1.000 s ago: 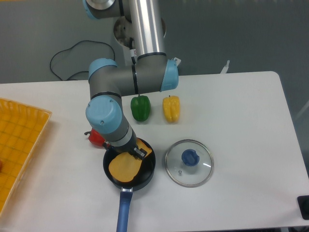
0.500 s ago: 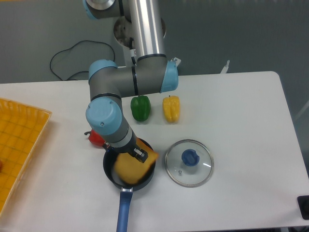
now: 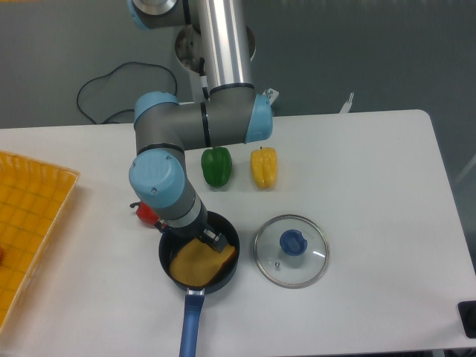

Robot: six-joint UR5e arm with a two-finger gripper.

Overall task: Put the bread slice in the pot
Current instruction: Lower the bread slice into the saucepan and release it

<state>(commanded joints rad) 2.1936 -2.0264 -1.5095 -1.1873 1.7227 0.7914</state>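
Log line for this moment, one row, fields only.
gripper: over pot, jaw state unclear | bread slice: inside pot | lid: on table, right of pot | phase: placing

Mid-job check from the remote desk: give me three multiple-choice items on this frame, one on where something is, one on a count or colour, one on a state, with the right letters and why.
1. Where is the flat golden-yellow bread slice?
A. on the orange tray
B. inside the small round black pot with the long blue handle
C. under the glass lid

2. How many toy bell peppers stand behind the pot?
A. two, one green and one yellow
B. three, all red
C. none

3. What is the state of the pot?
A. covered by its lid
B. tipped on its side
C. uncovered, lid lying apart on the table

Answers:
1 B: the slice lies within the pot's rim, below the gripper.
2 A: a green bell pepper and a yellow bell pepper stand side by side.
3 C: the round glass lid with a blue knob rests on the white table, right of the pot.
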